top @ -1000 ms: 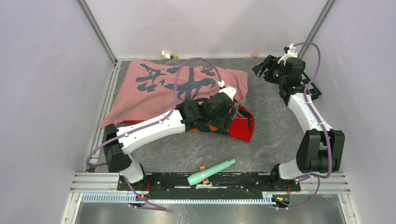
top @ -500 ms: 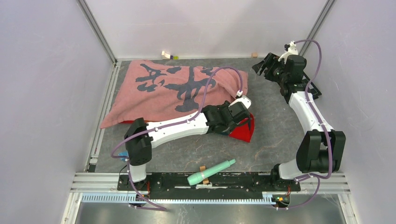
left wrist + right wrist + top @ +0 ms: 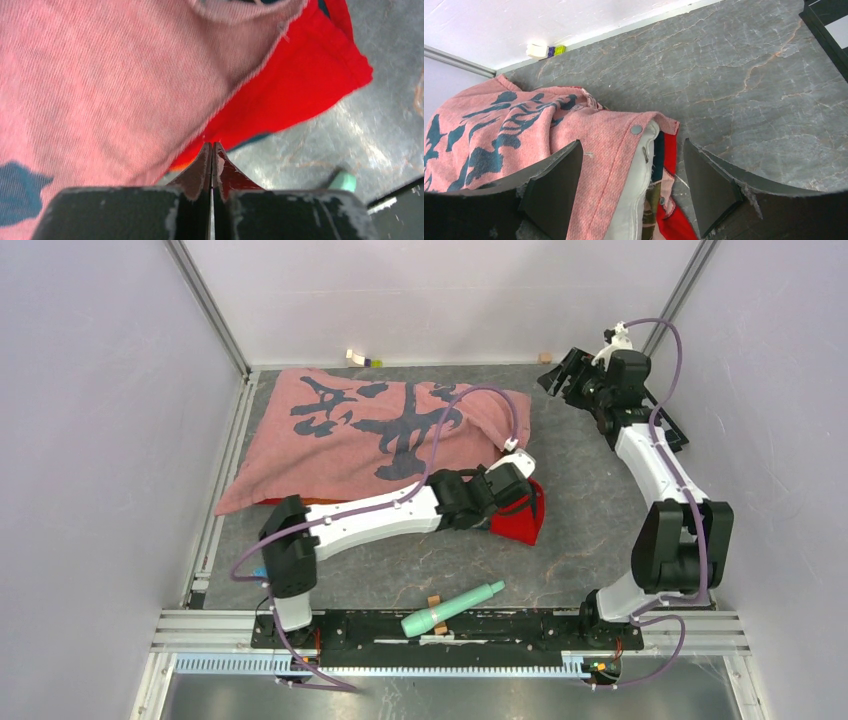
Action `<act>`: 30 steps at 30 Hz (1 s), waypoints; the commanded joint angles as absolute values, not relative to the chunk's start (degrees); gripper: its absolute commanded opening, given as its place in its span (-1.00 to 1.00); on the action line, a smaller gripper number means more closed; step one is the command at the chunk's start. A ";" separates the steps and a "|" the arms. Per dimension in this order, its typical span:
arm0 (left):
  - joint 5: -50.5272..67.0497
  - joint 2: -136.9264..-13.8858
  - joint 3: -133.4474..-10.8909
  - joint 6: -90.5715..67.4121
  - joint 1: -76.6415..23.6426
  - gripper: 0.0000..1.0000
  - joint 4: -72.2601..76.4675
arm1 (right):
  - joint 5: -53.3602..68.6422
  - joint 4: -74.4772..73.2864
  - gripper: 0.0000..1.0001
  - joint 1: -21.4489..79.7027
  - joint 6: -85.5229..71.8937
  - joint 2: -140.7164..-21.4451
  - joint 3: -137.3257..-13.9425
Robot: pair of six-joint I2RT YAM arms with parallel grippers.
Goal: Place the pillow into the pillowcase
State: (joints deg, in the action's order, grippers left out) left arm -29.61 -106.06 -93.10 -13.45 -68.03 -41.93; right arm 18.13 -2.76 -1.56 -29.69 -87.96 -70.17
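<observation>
White arm shells (image 3: 370,520), black joint housings (image 3: 682,552), looping purple cables (image 3: 481,390), scuffed black wedge-shaped pincer fingers (image 3: 196,174)

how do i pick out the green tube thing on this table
Go to the near edge of the grey table, where a black rail joins the two arm bases. Lying slantwise just beyond the rail's middle is the mint-green tube, smooth with a narrower tip, unlike the soft pink and red pillowcase farther back.

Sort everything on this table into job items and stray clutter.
Job: pillowcase; pillow, showing white at the pillowcase's open end.
Clutter: mint-green tube; small wooden piece beside it; white and yellow-green bits; tan block.
</observation>
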 commanded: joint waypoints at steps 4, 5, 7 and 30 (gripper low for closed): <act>-28.56 -89.14 -87.23 -21.45 -68.95 -0.95 -46.41 | 22.07 -4.23 0.60 -1.52 -28.85 -96.20 -78.97; -28.74 -88.63 -86.89 -21.59 -68.98 -0.95 -46.40 | 23.12 -3.71 0.60 -1.52 -29.27 -97.01 -79.28; -28.31 -88.52 -86.71 -21.00 -68.92 -0.95 -45.90 | 25.35 -2.41 0.61 -1.57 -30.15 -98.13 -79.28; -30.88 -109.07 -99.35 2.05 -68.98 0.05 -41.38 | 26.02 -2.83 0.61 -1.50 -29.91 -98.13 -77.18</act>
